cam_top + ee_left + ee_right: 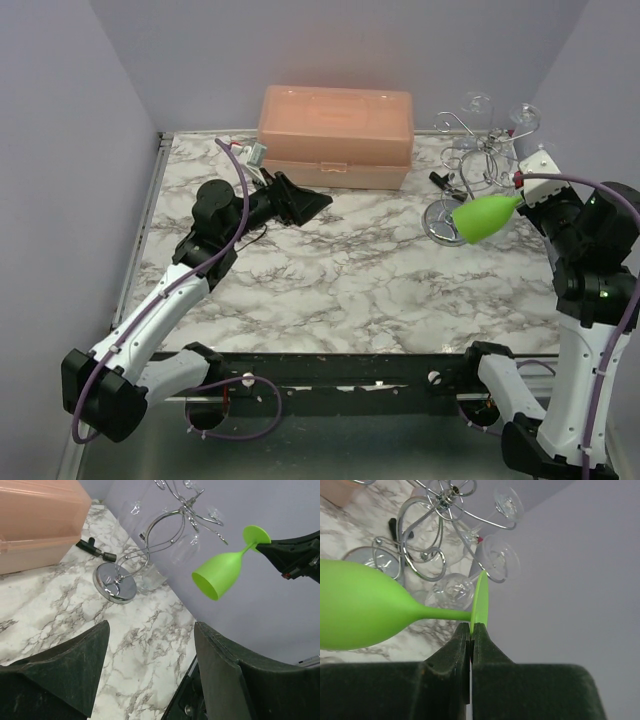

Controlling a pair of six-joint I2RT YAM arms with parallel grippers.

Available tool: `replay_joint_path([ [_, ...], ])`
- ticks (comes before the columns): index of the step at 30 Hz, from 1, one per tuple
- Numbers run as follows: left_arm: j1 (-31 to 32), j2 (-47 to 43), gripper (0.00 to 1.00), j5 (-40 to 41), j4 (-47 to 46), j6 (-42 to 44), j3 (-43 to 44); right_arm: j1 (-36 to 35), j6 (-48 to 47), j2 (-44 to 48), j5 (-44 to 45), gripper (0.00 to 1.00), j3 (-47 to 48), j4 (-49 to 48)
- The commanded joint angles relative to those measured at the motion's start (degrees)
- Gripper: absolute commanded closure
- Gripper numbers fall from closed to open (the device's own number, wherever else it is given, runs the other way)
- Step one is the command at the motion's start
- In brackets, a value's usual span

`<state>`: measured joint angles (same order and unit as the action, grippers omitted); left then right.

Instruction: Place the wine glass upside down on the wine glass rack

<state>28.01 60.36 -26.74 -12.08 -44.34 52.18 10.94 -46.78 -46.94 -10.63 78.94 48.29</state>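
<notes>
The green wine glass (pixel 483 217) hangs in the air, tilted, bowl pointing down-left, just right of the rack's round base (pixel 441 223). My right gripper (pixel 520 198) is shut on the edge of its foot (pixel 481 597). It also shows in the left wrist view (pixel 220 572) and the right wrist view (pixel 365 612). The silver wire wine glass rack (pixel 478 160) stands at the back right; its looping arms (pixel 427 555) hold clear glasses (pixel 497 560) upside down. My left gripper (pixel 318 203) is open and empty, high over the marble in front of the orange box; its gap shows in the left wrist view (pixel 150 630).
An orange plastic box (pixel 335 135) sits at the back middle. A small black object (pixel 95 550) lies on the marble table (pixel 350 290) between the box and the rack's base. Grey walls close in the back and both sides.
</notes>
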Motion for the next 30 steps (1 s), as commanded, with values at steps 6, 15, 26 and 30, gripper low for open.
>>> replay_joint_path([
  [6, -2.6, -2.7, 0.3, -4.2, -0.4, 0.9, -1.8, 0.1, -12.9, -5.8, 5.2, 1.0, 1.7, -2.8],
  [15, -3.8, -4.9, 0.29, -4.0, -0.1, 0.7, -3.4, 0.1, -13.5, -10.2, 5.1, 1.0, -0.8, -12.3],
  [26, -4.5, -6.8, 0.29, -2.8, 0.2, 0.3, -4.8, 0.1, -15.4, -13.1, -1.7, 1.0, -2.6, -18.5],
  [30, -4.5, -7.1, 0.29, -2.4, 0.0, -0.2, -5.3, 0.1, -16.2, -13.8, -5.9, 0.99, -2.5, -18.7],
])
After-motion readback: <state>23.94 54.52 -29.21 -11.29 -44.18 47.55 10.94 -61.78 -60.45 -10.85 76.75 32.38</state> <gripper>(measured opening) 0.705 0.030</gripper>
